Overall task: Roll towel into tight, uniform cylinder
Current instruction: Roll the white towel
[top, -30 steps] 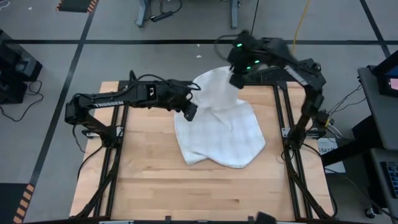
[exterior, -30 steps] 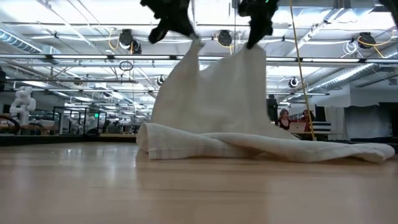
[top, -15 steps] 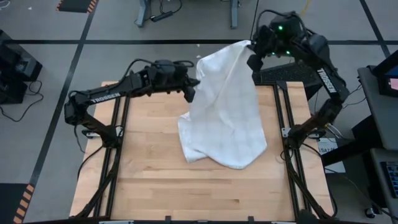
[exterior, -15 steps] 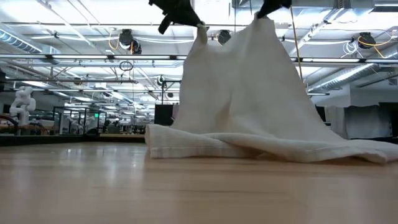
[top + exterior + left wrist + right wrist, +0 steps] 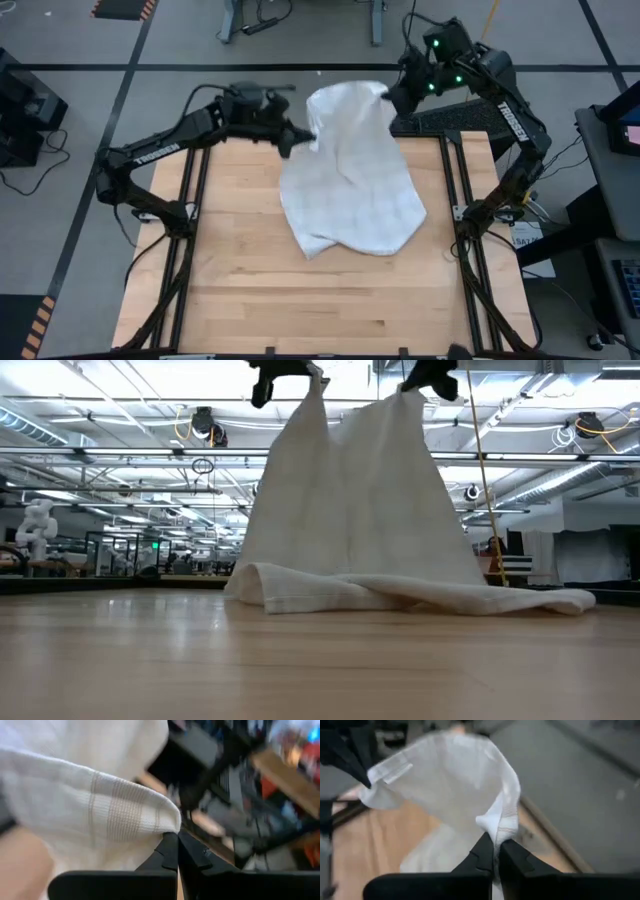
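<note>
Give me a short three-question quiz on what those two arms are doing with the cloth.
1. True or false: the towel hangs wholly clear of the table.
2. What holds its raised edge? A) left gripper only B) both, with the right gripper C) neither
3. Fill in: each gripper is ___ on a towel corner.

Key: 1 false, its lower part lies on the wood; 2 B; 3 shut.

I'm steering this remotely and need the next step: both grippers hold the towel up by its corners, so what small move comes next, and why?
Probably draw both corners back past the far edge and lower them, so the towel spreads flat. The left gripper and right gripper are each shut on a top corner, held high, while the lower part lies bunched and folded on the table. It cannot be rolled evenly until it lies flat.
</note>
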### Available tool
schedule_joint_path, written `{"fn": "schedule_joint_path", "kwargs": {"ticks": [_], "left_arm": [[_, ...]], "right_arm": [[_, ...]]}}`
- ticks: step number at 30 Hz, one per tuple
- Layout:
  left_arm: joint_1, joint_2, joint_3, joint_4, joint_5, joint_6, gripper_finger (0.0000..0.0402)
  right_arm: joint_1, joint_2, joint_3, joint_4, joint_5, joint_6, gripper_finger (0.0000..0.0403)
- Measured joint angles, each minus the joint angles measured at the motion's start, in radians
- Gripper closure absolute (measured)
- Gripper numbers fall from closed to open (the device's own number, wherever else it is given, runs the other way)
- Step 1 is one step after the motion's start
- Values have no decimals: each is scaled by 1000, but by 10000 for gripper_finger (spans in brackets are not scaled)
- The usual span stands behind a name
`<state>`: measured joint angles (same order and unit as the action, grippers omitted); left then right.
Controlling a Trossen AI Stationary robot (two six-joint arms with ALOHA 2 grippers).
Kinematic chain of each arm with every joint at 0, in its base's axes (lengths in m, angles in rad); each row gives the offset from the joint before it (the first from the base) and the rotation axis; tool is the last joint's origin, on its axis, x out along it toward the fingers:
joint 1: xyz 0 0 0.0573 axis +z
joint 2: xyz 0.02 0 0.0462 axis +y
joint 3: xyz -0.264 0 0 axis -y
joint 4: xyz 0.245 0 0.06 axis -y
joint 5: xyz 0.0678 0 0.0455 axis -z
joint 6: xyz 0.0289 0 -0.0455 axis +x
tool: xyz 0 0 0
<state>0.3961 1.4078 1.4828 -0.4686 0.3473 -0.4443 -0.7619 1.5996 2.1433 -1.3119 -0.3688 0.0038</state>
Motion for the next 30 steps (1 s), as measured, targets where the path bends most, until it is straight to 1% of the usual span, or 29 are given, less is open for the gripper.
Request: {"fn": "schedule_joint_path", "kwargs": {"ticks": [2,3,4,6,8,10,17,20,22,24,26,30], "left_arm": [[-47,0,0,-74,-9,31,402],[-69,-1,0,-128,-28,48,402],[-89,-3,0,-194,-59,63,402],[-123,0,-6,-303,-151,77,402],[-150,6,-26,-354,-228,76,402],[-164,7,-42,-378,-276,68,402],[-145,6,-100,-335,-409,96,402],[-114,6,-117,-340,-413,71,401],[-97,6,-117,-335,-365,16,399],[-91,-4,-117,-327,-302,-40,393],[-101,-22,-117,-334,-261,-58,388],[-134,-41,-116,-360,-252,-40,386]], "right_arm": [[26,-9,0,-106,52,-33,399],[40,-11,0,-150,94,-56,399],[50,-11,0,-195,145,-72,399],[60,-10,0,-251,230,-102,399],[64,-9,0,-255,276,-122,399],[64,-9,0,-215,292,-125,399],[63,44,0,104,293,-147,399],[49,95,0,168,287,-145,399],[47,128,0,154,260,-129,399],[47,148,0,96,203,-104,399],[57,157,0,18,163,-93,399],[98,166,0,-105,161,-106,399]]}}
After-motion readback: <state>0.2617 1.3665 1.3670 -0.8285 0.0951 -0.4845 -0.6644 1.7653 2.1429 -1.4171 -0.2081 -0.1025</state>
